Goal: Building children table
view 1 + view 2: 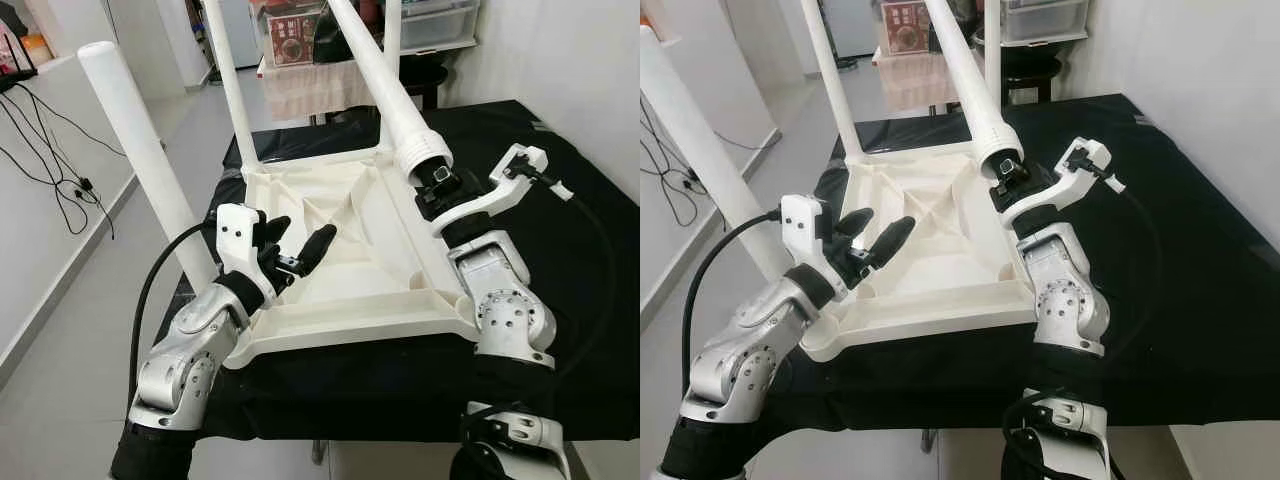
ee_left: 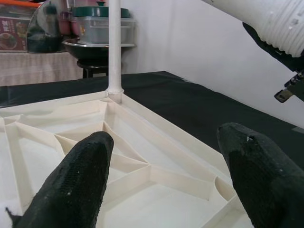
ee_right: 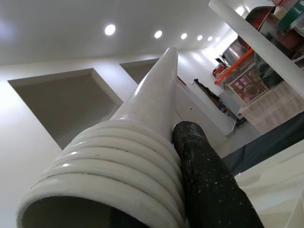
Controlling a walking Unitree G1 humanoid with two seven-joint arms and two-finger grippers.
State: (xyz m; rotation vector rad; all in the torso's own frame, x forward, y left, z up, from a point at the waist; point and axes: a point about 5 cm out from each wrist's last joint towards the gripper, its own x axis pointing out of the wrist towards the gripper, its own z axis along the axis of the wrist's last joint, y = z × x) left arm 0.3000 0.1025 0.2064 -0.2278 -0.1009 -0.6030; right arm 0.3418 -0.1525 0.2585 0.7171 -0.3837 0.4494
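Your upturned table top (image 1: pixel 330 270) lies ribbed side up on the black cloth (image 1: pixel 580 330), three legs already standing in its corners. Your right gripper (image 1: pixel 432 185) is clamped on the fourth leg (image 1: pixel 385 80) near its threaded end, the leg's long axis tilted up and away from you. That end hangs above the top's right edge; the empty near-right corner socket (image 1: pixel 462 305) lies below and toward you. Your left gripper (image 1: pixel 300 250) hovers over the ribs, fingers spread, holding nothing.
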